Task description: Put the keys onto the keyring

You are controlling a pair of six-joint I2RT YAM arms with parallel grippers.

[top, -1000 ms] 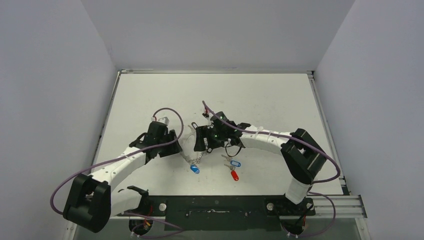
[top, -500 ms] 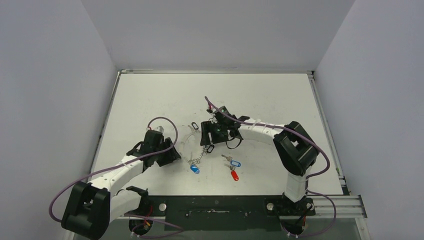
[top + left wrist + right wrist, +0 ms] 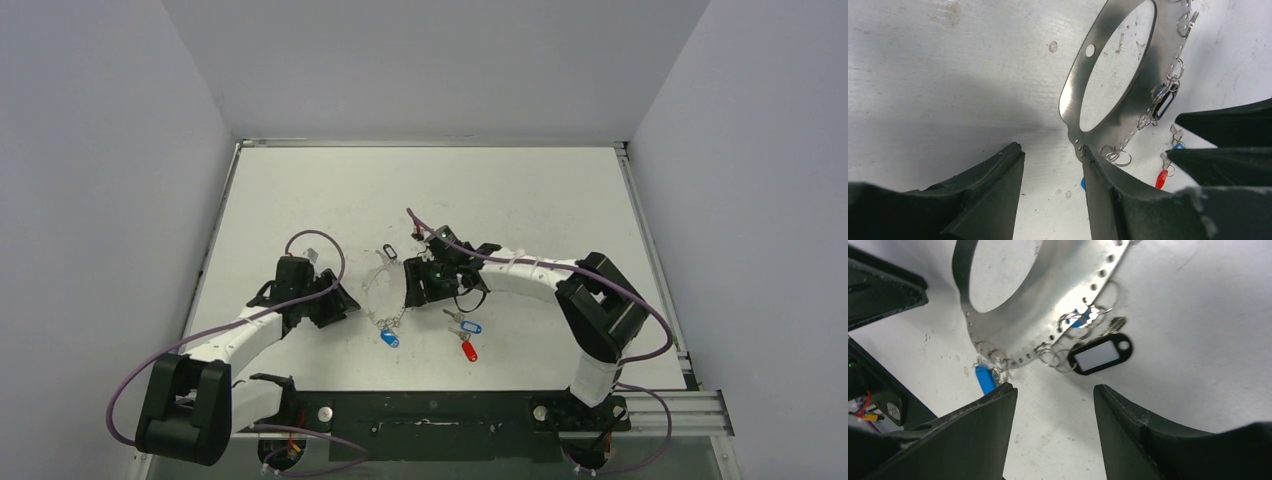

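Observation:
The keyring (image 3: 376, 274) is a flat silvery hoop with small holes, lying on the white table between my two grippers. Small split rings hang from it, along with a chain to a dark blue tag (image 3: 390, 338) and a black tag (image 3: 1100, 355). Two loose keys lie right of it, one with a light blue tag (image 3: 470, 326) and one with a red tag (image 3: 468, 350). My left gripper (image 3: 338, 302) stands open at the hoop's left edge with only bare table between its fingers (image 3: 1050, 150). My right gripper (image 3: 410, 286) hovers open over the hoop's right side (image 3: 1053, 387). It holds nothing.
A black tag with its key lies just behind the hoop. The table's raised rim (image 3: 430, 145) runs along the back, and grey walls close in on both sides. In the left wrist view the red tag (image 3: 1162, 178) shows beside the right arm's dark fingers (image 3: 1228, 120).
My left gripper has stayed at the hoop's left edge. My right gripper's jaws have narrowed, and it shifted back, then forward again over the hoop's right side.

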